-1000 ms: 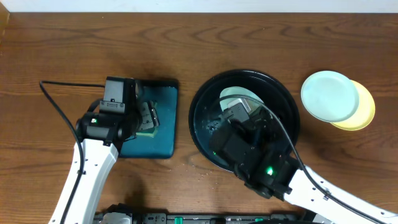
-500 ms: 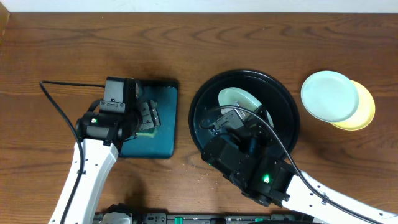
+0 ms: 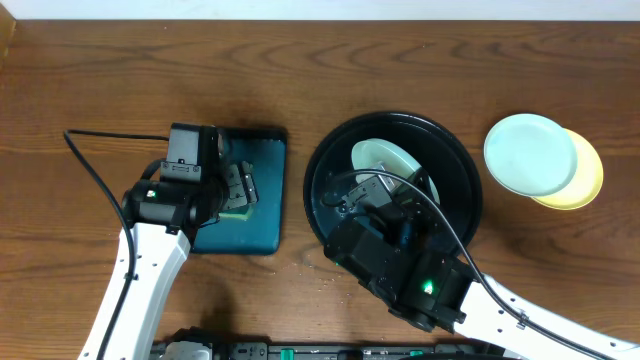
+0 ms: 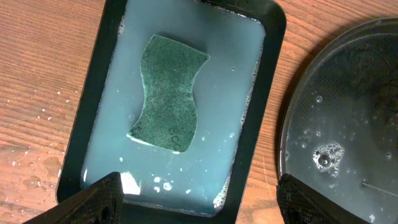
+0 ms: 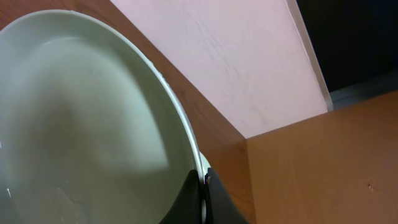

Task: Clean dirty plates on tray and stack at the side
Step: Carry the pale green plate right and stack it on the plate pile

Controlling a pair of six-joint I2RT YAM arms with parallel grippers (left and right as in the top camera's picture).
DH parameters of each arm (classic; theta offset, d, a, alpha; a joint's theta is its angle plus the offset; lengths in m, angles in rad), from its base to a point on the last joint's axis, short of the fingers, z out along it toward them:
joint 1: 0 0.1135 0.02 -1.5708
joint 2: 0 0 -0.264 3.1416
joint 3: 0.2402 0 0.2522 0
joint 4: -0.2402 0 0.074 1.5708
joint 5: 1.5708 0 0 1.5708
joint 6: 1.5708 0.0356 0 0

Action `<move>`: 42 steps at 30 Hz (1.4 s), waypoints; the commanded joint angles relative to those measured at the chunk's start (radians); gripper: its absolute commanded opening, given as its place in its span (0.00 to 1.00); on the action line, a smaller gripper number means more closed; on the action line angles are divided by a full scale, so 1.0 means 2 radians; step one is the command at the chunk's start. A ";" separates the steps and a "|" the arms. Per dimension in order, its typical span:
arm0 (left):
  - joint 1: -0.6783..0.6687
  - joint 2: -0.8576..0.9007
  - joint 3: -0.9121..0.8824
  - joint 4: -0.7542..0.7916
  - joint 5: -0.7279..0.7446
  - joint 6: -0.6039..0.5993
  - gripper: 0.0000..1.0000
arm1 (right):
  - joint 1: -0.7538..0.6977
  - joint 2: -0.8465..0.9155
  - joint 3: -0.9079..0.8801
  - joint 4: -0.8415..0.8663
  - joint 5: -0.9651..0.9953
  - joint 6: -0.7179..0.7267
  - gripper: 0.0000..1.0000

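A pale mint plate [image 3: 385, 160] is held tilted over the round black tray [image 3: 460, 170]. My right gripper [image 5: 202, 193] is shut on this plate's rim, and the plate [image 5: 81, 124] fills the left half of the right wrist view. A second mint plate [image 3: 528, 152] lies on a pale yellow plate [image 3: 588, 180] on the table at the right of the tray. My left gripper [image 4: 196, 199] is open and empty, hovering over the near end of the teal tray, with a green sponge [image 4: 169, 92] beyond its fingers.
The rectangular teal tray [image 3: 268, 205] holds milky water and the sponge [image 3: 238, 212]. The wet black tray's rim [image 4: 289, 124] shows at the right of the left wrist view. Water drops lie on the wood [image 4: 31, 180] left of the teal tray.
My right arm stayed nearly in place with the mint plate over the black tray. The left arm has not moved.
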 commanded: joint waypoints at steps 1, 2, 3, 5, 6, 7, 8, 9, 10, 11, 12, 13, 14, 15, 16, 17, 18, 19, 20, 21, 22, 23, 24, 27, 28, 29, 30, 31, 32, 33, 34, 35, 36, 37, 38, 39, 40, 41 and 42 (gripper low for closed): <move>0.002 -0.001 0.009 -0.001 -0.001 0.003 0.79 | 0.003 -0.008 0.009 0.003 0.020 -0.002 0.01; 0.002 -0.001 0.009 -0.001 -0.001 0.003 0.80 | 0.003 -0.008 0.009 0.002 0.020 -0.002 0.01; 0.002 -0.001 0.009 -0.001 -0.001 0.003 0.79 | 0.003 -0.008 0.009 0.002 0.019 -0.002 0.01; 0.002 -0.001 0.009 -0.001 -0.001 0.003 0.80 | 0.003 -0.008 0.009 0.003 0.019 -0.002 0.01; 0.002 -0.001 0.009 -0.001 -0.001 0.003 0.79 | 0.003 -0.008 0.009 0.003 0.019 -0.002 0.01; 0.002 -0.001 0.009 -0.001 -0.001 0.003 0.79 | 0.003 -0.008 0.009 0.003 0.019 -0.002 0.01; 0.002 -0.001 0.009 -0.001 -0.001 0.003 0.80 | 0.003 -0.008 0.009 0.003 0.019 -0.002 0.01; 0.002 -0.001 0.009 -0.001 -0.001 0.003 0.80 | 0.003 -0.008 0.009 0.003 0.019 -0.002 0.01; 0.002 -0.001 0.009 -0.001 -0.001 0.003 0.79 | 0.003 -0.008 0.009 0.003 0.019 -0.002 0.01; 0.002 -0.001 0.009 -0.001 -0.001 0.003 0.79 | 0.003 -0.008 0.009 0.003 0.019 -0.002 0.01; 0.002 -0.001 0.009 -0.001 -0.001 0.003 0.79 | 0.003 -0.008 0.009 0.006 0.019 -0.002 0.01; 0.002 -0.001 0.009 -0.001 -0.001 0.003 0.79 | 0.002 -0.008 0.009 0.008 0.018 -0.002 0.01; 0.002 -0.001 0.009 -0.001 -0.001 0.003 0.79 | 0.000 -0.008 0.009 0.012 0.015 -0.002 0.01; 0.002 -0.001 0.009 -0.001 -0.001 0.003 0.80 | -0.001 -0.008 0.009 0.015 0.015 -0.002 0.01; 0.002 -0.001 0.009 -0.001 -0.001 0.003 0.79 | -0.002 -0.008 0.009 0.016 0.015 -0.002 0.01; 0.002 -0.001 0.009 -0.001 -0.001 0.003 0.79 | -0.003 -0.008 0.009 0.016 0.015 -0.002 0.01; 0.002 -0.001 0.009 -0.001 -0.001 0.003 0.80 | -0.004 -0.008 0.009 0.016 0.015 -0.002 0.01; 0.002 -0.001 0.009 -0.001 -0.001 0.003 0.79 | -0.004 -0.008 0.009 0.016 0.015 -0.002 0.01; 0.002 -0.001 0.009 -0.001 -0.001 0.003 0.80 | -0.005 -0.008 0.009 0.016 0.015 -0.002 0.01; 0.002 -0.001 0.009 -0.001 -0.001 0.003 0.80 | -0.006 -0.008 0.009 0.016 0.015 -0.002 0.01; 0.002 -0.001 0.009 -0.001 -0.001 0.003 0.79 | -0.009 -0.008 0.009 0.016 0.015 -0.002 0.01; 0.002 -0.001 0.009 -0.001 -0.001 0.003 0.80 | -0.013 -0.008 0.009 0.016 0.015 -0.002 0.01; 0.002 -0.001 0.009 -0.001 -0.001 0.003 0.79 | -0.018 -0.008 0.009 0.016 0.011 0.001 0.01; 0.002 -0.001 0.009 -0.001 -0.001 0.003 0.80 | -0.074 -0.008 0.009 0.014 -0.069 0.057 0.01; 0.002 -0.001 0.009 -0.001 -0.001 0.003 0.80 | -0.104 -0.008 0.009 0.014 -0.112 0.077 0.01; 0.002 -0.001 0.009 -0.001 -0.001 0.003 0.80 | -0.138 -0.008 0.009 0.015 -0.157 0.095 0.01; 0.002 -0.001 0.009 -0.001 -0.001 0.003 0.80 | -0.179 -0.008 0.009 0.017 -0.196 0.109 0.01; 0.002 -0.001 0.009 -0.001 -0.001 0.003 0.80 | -0.218 -0.008 0.009 0.019 -0.237 0.122 0.01; 0.002 -0.001 0.009 -0.001 -0.001 0.003 0.80 | -0.255 -0.008 0.009 0.022 -0.281 0.131 0.01; 0.002 -0.001 0.009 -0.001 -0.001 0.003 0.80 | -0.308 -0.008 0.009 0.030 -0.350 0.135 0.01; 0.002 -0.001 0.009 -0.001 -0.001 0.003 0.80 | -0.349 -0.008 0.009 0.037 -0.404 0.135 0.01; 0.002 -0.001 0.009 -0.001 -0.001 0.003 0.80 | -0.401 -0.006 0.009 0.046 -0.468 0.135 0.01; 0.002 -0.001 0.009 -0.001 -0.001 0.003 0.80 | -0.443 -0.005 0.009 0.054 -0.518 0.135 0.01; 0.002 -0.001 0.009 -0.001 -0.001 0.003 0.80 | -0.484 -0.004 0.009 0.062 -0.566 0.135 0.01; 0.002 -0.001 0.009 -0.001 -0.001 0.003 0.80 | -0.529 -0.001 0.009 0.070 -0.614 0.135 0.01; 0.002 -0.001 0.009 -0.001 -0.001 0.003 0.80 | -0.575 0.003 0.009 0.078 -0.657 0.140 0.01; 0.002 -0.001 0.009 -0.001 -0.001 0.003 0.80 | -0.609 0.008 0.009 0.083 -0.681 0.150 0.01; 0.002 -0.001 0.009 -0.001 -0.001 0.003 0.80 | -0.646 0.016 0.009 0.089 -0.699 0.162 0.01; 0.002 -0.001 0.009 -0.001 -0.001 0.003 0.80 | -0.673 0.023 0.009 0.094 -0.709 0.170 0.01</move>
